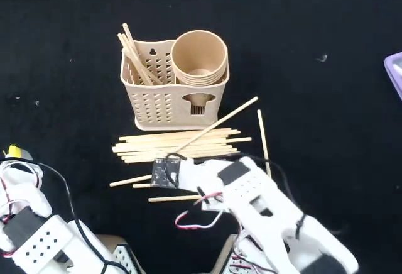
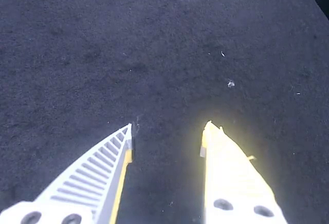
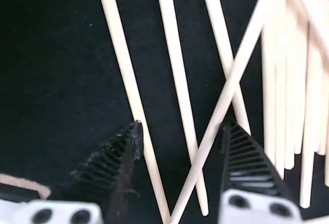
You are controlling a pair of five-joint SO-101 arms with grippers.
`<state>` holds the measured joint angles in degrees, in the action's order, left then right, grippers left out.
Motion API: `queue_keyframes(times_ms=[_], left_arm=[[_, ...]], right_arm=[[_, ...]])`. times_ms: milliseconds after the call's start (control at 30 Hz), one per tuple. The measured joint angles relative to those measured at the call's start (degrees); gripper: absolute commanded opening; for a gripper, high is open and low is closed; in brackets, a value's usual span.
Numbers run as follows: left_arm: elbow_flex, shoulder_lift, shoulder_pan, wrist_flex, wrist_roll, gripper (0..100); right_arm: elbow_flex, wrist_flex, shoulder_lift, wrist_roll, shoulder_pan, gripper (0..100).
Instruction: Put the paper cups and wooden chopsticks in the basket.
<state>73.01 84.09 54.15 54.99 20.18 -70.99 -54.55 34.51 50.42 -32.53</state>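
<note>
R gripper (image 3: pixel 182 126) fingers spread, nothing held, several wooden chopsticks (image 3: pixel 177 80) btwn them. Drop tips to surface (image 3: pixel 51 80), then close on those only. L gripper (image 2: pixel 167 127) fingers apart, empty.

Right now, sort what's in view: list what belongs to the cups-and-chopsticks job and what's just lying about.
Job in hand:
basket
paper cups, stacked inside it
chopsticks standing in it
loose chopsticks on the table near the basket
right gripper, open over them

Lying about:
purple object at the table's right edge
left gripper, open over bare table
</note>
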Motion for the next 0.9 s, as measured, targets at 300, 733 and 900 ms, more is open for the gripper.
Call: queue_keyframes(times_ms=[300,733,900], left_arm=[[0.0,0.0,0.0,0.0,0.0,22],[0.0,0.0,0.0,0.0,0.0,22],[0.0,0.0,0.0,0.0,0.0,22]], right_arm=[[3.8,4.4,-8.7,0.2,0.4,24.0],[4.2,4.6,-9.9,0.3,-0.7,1.1],[4.2,4.6,-9.9,0.3,-0.7,1.1]])
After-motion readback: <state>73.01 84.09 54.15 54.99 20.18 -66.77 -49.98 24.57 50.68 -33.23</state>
